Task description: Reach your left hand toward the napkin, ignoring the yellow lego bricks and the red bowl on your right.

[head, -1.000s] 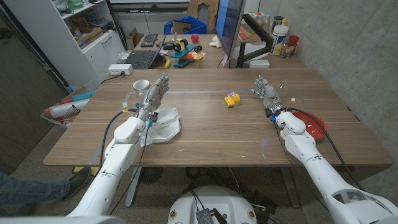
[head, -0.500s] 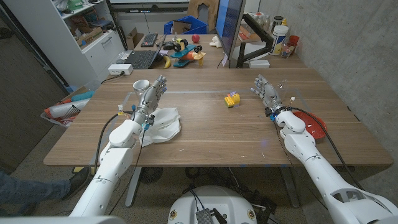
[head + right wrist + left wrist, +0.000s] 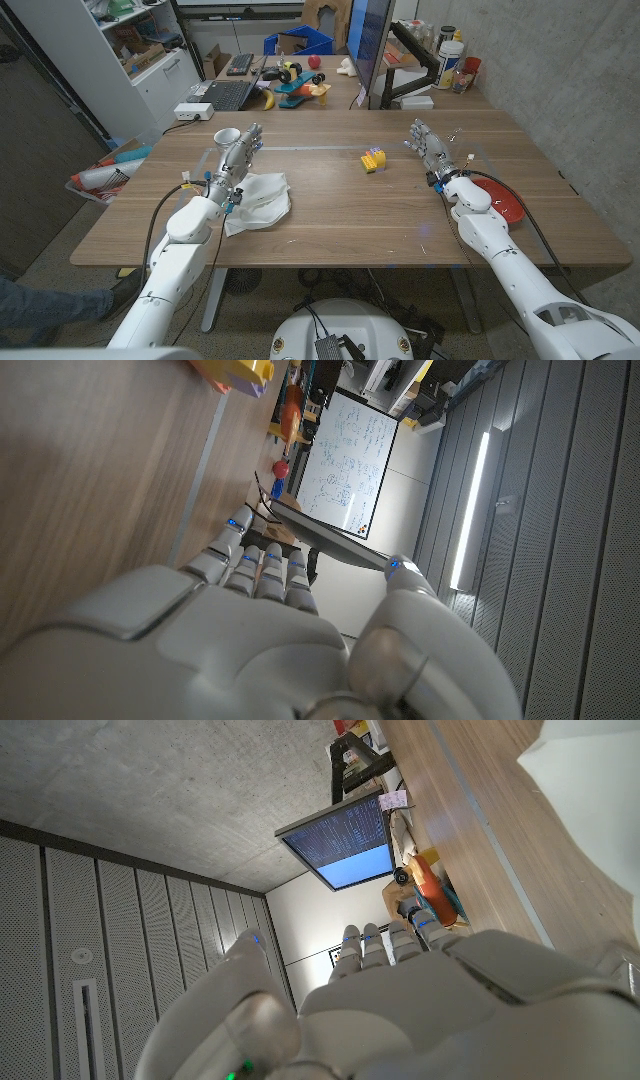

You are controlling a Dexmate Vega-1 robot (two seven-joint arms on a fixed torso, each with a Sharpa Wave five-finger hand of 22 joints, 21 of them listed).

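Observation:
A crumpled white napkin (image 3: pixel 261 199) lies on the wooden table (image 3: pixel 350 215) toward its left side. My left hand (image 3: pixel 238 157) stands just beyond the napkin's far left corner, fingers apart and stretched away from me, holding nothing; its wrist hangs over the napkin's left edge. The left wrist view has the palm of that hand (image 3: pixel 400 1010) and a white corner of the napkin (image 3: pixel 590 790). Yellow lego bricks (image 3: pixel 373 159) sit at the table's middle. A red bowl (image 3: pixel 503 202) lies at the right, partly behind my right forearm. My right hand (image 3: pixel 426 146) is open near it.
A white cup (image 3: pixel 226 137) stands just beyond my left hand. Behind the table are a laptop (image 3: pixel 217 95), a monitor (image 3: pixel 368 45) and a desk with toys. Shelving stands at the far left. Bare wood runs along the table's front.
My left hand and forearm have drifted left and slightly toward me, off the napkin's top toward its far left corner. The right arm has not moved.

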